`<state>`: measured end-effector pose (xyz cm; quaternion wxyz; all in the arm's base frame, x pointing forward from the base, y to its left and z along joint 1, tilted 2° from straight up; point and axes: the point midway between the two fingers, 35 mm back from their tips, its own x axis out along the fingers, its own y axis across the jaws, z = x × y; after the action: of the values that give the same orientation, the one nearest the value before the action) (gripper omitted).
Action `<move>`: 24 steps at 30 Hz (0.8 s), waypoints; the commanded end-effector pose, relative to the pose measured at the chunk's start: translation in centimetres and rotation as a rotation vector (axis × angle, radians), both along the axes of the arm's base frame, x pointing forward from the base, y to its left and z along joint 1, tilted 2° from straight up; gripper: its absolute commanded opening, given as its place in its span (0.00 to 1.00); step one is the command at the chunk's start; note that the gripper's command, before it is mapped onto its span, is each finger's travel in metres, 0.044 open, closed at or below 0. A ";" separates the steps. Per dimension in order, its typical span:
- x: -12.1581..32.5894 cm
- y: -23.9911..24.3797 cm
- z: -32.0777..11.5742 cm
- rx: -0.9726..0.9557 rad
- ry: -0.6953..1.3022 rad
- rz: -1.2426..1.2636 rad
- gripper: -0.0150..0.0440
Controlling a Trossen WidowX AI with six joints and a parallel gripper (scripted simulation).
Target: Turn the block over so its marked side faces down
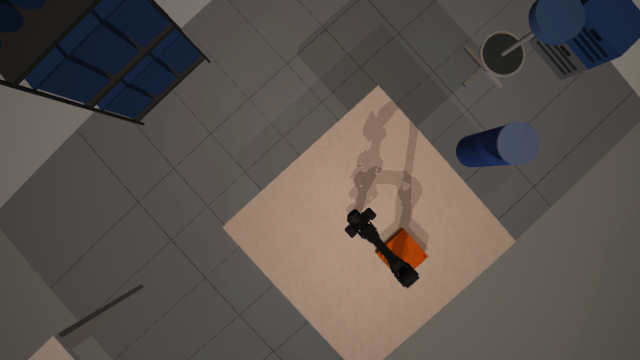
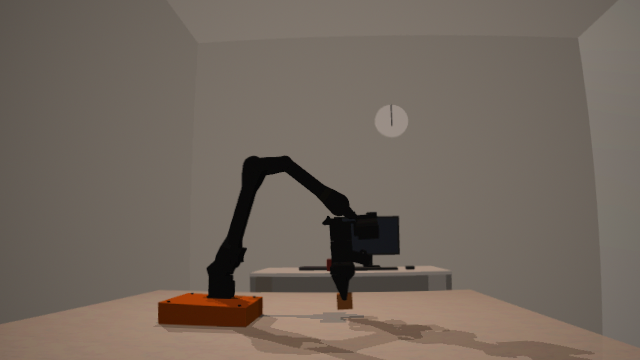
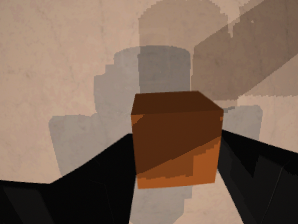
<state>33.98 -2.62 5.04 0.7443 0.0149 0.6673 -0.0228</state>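
Orange block [image 2: 344, 302] [image 3: 175, 150], roughly level, just above table [image 1: 300, 225] [image 2: 425, 310] [image 3: 50, 60]

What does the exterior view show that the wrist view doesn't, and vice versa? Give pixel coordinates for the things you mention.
Exterior only: orange base [image 1: 419, 254] [image 2: 202, 314], wall clock [image 2: 400, 122], monitor [image 2: 390, 235] on the desk behind, and the block [image 2: 345, 303] [image 3: 175, 145] raised off the table [image 1: 300, 225] [image 2: 450, 320] [image 3: 50, 60].
Wrist only: both fingers, one on each side of the block.
Both: block in the shut gripper [image 2: 345, 299] [image 3: 173, 139], tabletop, shadows. No marked side readable in either.
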 end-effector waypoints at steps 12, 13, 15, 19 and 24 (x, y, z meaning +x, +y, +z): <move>0.0 0.0 -0.4 -0.013 -0.233 -0.001 0.25; 0.0 0.0 -0.4 -0.014 -0.249 -0.001 0.25; 0.0 0.0 -0.5 -0.016 -0.282 -0.001 0.25; -0.2 0.0 -0.5 -0.020 -0.346 0.000 0.25; -0.4 0.0 -0.5 -0.025 -0.427 0.001 0.25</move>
<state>33.63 -2.68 4.26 0.8565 0.0110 0.5152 -0.0288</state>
